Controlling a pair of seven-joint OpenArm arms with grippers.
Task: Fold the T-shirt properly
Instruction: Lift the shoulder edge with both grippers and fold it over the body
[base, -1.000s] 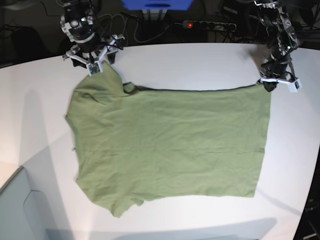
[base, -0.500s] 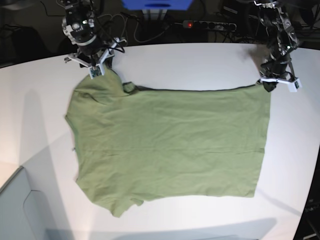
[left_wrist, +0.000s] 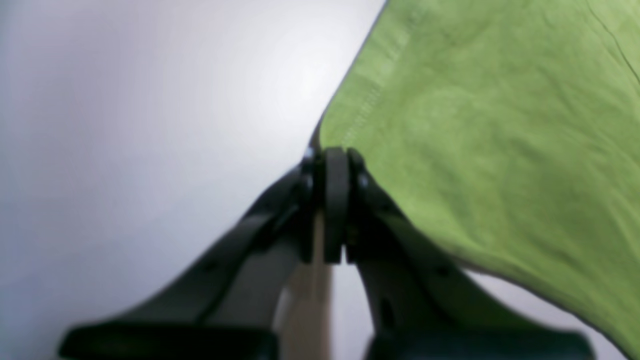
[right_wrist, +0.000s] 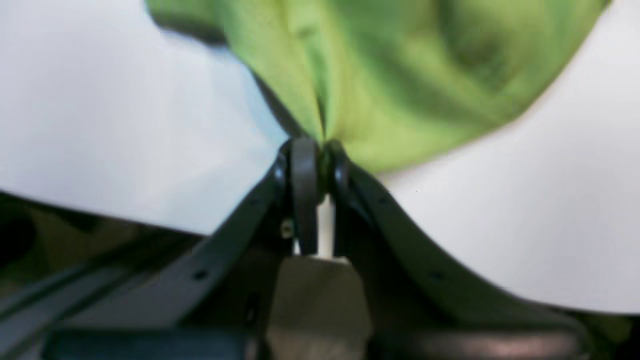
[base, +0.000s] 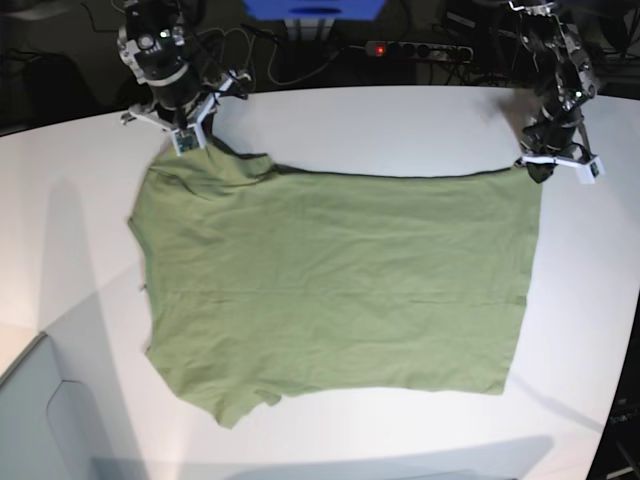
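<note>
The olive-green T-shirt (base: 340, 285) lies spread flat on the white table (base: 400, 125), neck end toward the left in the base view. My right gripper (base: 186, 140) at the far left corner is shut on the shirt's far sleeve. In the right wrist view the cloth (right_wrist: 400, 75) bunches into the closed right gripper (right_wrist: 318, 146). My left gripper (base: 540, 164) at the far right is shut on the shirt's far hem corner. In the left wrist view the hem edge (left_wrist: 475, 125) meets the closed left gripper (left_wrist: 334, 156).
Behind the table's far edge lie a power strip with a red light (base: 415, 48), cables and a blue object (base: 315, 8). A grey box (base: 40, 420) sits at the near left corner. The table's right edge runs close to the left arm.
My right gripper has closed on the far sleeve. The left gripper has stayed still.
</note>
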